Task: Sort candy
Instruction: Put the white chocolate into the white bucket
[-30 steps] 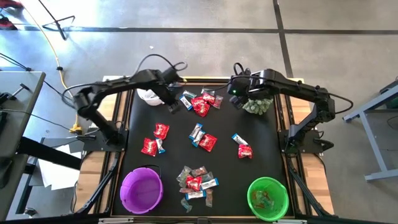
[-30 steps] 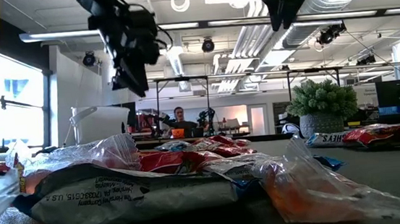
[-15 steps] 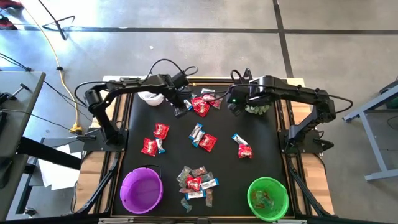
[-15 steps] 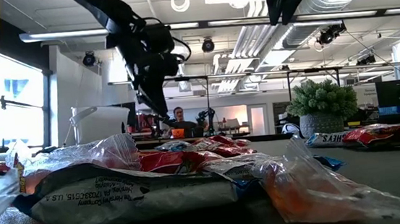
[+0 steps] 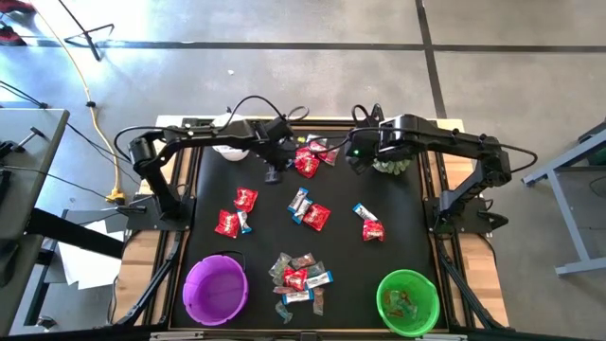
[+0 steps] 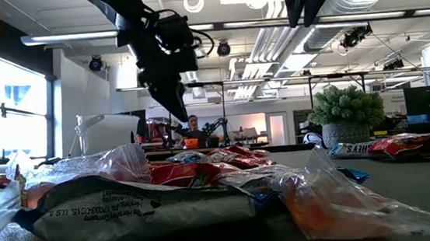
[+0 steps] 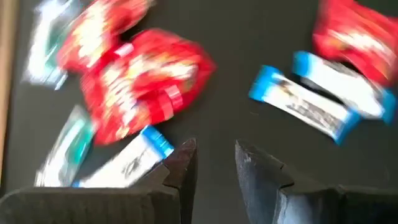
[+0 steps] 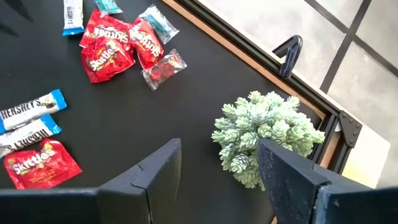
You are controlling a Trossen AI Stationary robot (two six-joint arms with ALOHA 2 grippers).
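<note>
Black table mat (image 5: 213,194) fills the tabletop, wood frame around it.

Left arm reaches in from the left side across the far edge. Left gripper (image 5: 275,170) hangs low over bare mat, just left of the far candy cluster. In the left wrist view the fingers (image 7: 183,163) stand slightly parted with only black mat in the gap, nothing gripped; a blue-and-white mini bar (image 7: 124,167) lies just beside one fingertip, can't tell if touching.

Right arm comes in from the right. Right gripper (image 5: 358,159) hovers at the far right, between the far cluster and the spiky pale green plant (image 5: 393,166). Jaws wide apart, empty; right wrist view shows the plant (image 8: 267,137) just past the fingers.

Purple bowl (image 5: 216,288) at the near left corner, contents not discernible. Green bowl (image 5: 408,301) at the near right corner, a few pieces inside. White bowl (image 5: 227,148) at the far left edge, partly hidden under the left arm.

Candy, all loose on the mat:
- far cluster (image 5: 308,157), red packets plus bars and clear-wrapped pieces
- red packets at mid-left (image 5: 235,213)
- centre group (image 5: 309,209), two bars plus red packet
- mid-right pair (image 5: 369,223), bar plus red packet
- near pile (image 5: 298,277) between the two coloured bowls, mixed greyish, red and blue-white
</note>
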